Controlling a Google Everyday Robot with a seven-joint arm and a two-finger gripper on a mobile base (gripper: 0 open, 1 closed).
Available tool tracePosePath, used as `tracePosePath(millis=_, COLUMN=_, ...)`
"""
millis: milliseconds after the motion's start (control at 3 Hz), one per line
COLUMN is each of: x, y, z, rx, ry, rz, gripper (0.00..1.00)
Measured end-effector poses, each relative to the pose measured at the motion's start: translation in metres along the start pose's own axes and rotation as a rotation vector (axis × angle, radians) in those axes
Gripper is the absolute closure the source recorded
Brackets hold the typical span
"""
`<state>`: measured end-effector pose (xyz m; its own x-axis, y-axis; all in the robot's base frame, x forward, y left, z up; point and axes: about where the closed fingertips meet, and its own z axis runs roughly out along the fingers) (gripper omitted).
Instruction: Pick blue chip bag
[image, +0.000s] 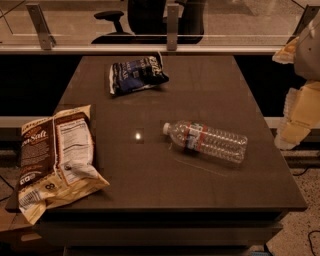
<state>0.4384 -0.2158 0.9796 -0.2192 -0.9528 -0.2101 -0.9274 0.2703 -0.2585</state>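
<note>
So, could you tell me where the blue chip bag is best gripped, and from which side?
Probably pinch the blue chip bag across its crumpled middle, coming straight down: it lies flat at the table's far end, its thin edges against the top. The gripper hangs beyond the table's right edge.

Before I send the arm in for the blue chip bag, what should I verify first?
1. Blue chip bag in full view, lying at the far side of the table: ok.
2. Nothing resting on or touching the bag: ok.
3. Hand lined up over the bag: not ok; it sits at the right edge of the view, off the table.
4. Water bottle out of the approach: cannot tell; it lies on its side mid-table, nearer than the bag.
5. Large brown chip bag clear of the target: ok; it is at the near left corner, well apart.
</note>
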Motion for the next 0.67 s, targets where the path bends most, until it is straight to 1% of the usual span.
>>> tracePosePath(millis=333, x=-0.0001, y=-0.0001, z=-0.0001, rx=0.000, ry=0.000, rz=0.000, gripper=0.00)
tracePosePath(millis=667, x=-0.0044, y=-0.0054, z=-0.0055, rx=0.019, ry=0.006, rz=-0.017, gripper=0.00)
